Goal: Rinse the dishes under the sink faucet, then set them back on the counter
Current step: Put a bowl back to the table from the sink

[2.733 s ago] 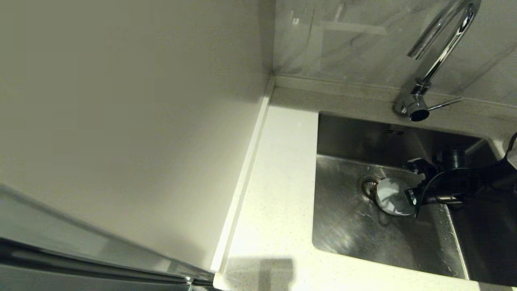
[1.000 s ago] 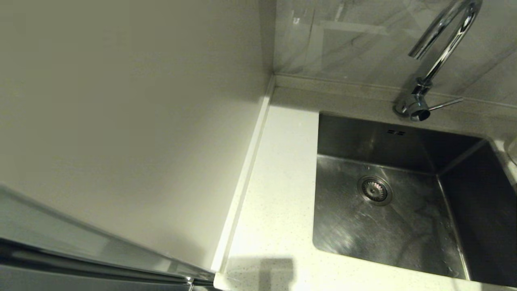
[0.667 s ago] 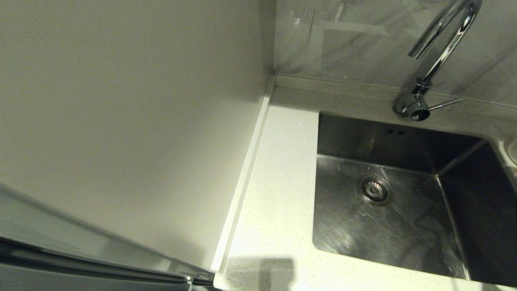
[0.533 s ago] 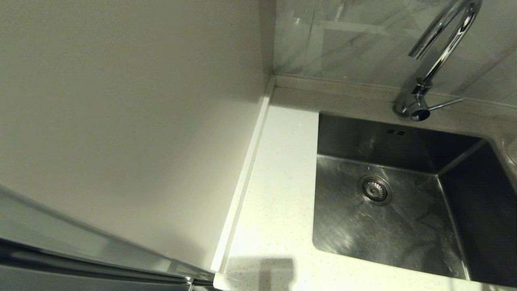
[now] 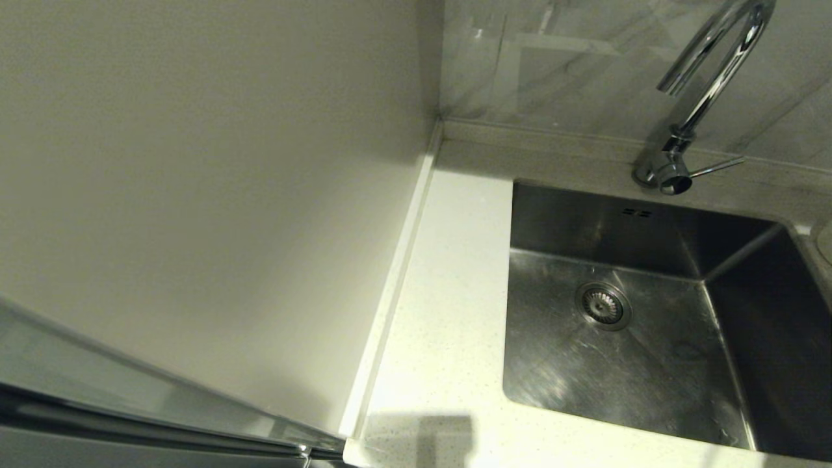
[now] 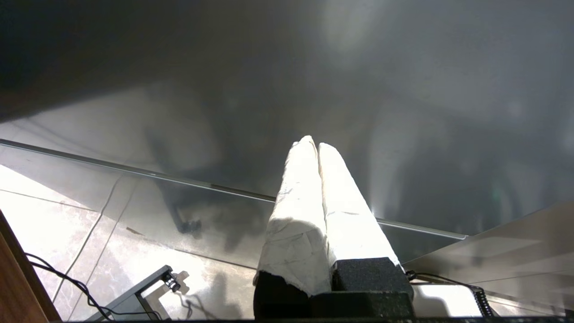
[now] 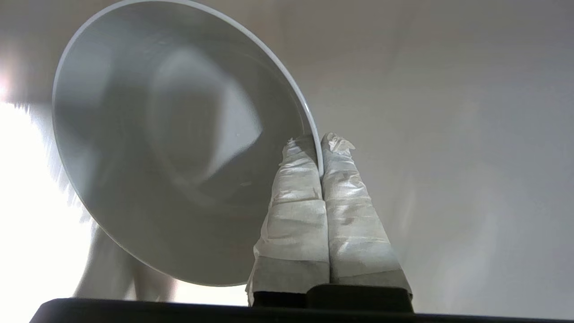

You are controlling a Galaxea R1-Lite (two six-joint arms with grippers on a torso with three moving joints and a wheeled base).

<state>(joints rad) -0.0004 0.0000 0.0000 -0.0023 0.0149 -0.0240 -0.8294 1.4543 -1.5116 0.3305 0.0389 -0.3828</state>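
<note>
A pale round shallow bowl [image 7: 170, 148] fills much of the right wrist view. My right gripper [image 7: 320, 143] is shut on its rim, one taped finger inside and one outside, and the bowl is tilted on edge against a plain pale background. Neither arm appears in the head view. There the steel sink [image 5: 650, 377] holds nothing around its drain [image 5: 602, 305], and no water runs from the chrome faucet [image 5: 708, 78]. My left gripper [image 6: 317, 144] is shut on nothing, parked low in front of a dark glossy panel. The other bowls are out of view.
The white speckled counter [image 5: 442, 312] runs along the sink's left side, bounded by a raised rim and a plain wall. The faucet lever [image 5: 715, 168] points right. A pale curved edge [image 5: 825, 242] shows at the far right beside the sink. Floor tiles and cables lie below the left gripper.
The right arm, which held the bowl over the drain 2.7 s ago, has left the head view to the right with it. The sink has stayed bare over the last second.
</note>
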